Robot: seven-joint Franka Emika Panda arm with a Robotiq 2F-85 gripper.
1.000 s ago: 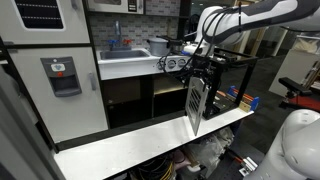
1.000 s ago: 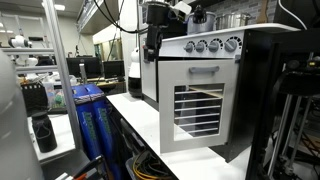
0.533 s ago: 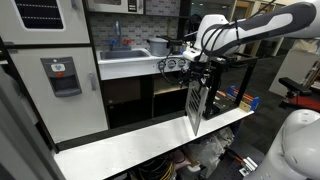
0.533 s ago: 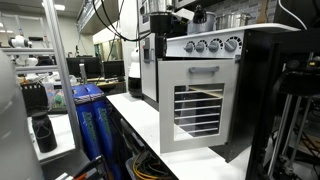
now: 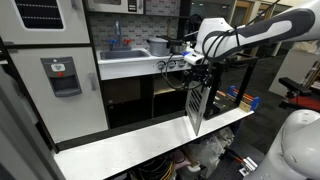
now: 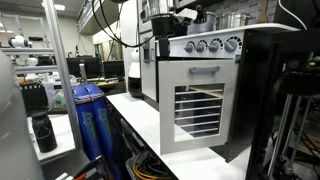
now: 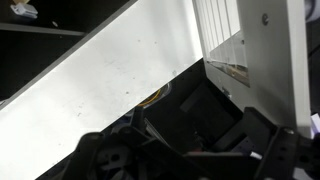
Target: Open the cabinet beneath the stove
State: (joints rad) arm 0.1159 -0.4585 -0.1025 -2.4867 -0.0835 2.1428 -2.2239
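Observation:
The cabinet door (image 5: 197, 105), white-framed with a window of horizontal slats, stands swung out from the dark cabinet (image 5: 168, 99) beneath the stove knobs (image 5: 172, 63). In an exterior view the door (image 6: 200, 108) faces the camera under the knob strip (image 6: 205, 45). My gripper (image 5: 203, 68) hangs at the door's top edge, its fingertips just below that edge, behind the door. It shows near the stove's left corner (image 6: 153, 38). In the wrist view the slatted door (image 7: 225, 30) is at the upper right. My gripper (image 7: 190, 150) is open, its dark fingers (image 7: 97, 156) spread with nothing between them.
A long white board (image 5: 140, 142) runs in front of the toy kitchen. A tall white door with a grey dispenser (image 5: 62, 76) stands beside a sink with faucet (image 5: 125, 50) and a wider dark compartment (image 5: 124, 100). Blue boxes (image 6: 90, 120) sit by the board.
My gripper has come down a little and stays near the door's upper edge. The cabinet door has stayed swung open.

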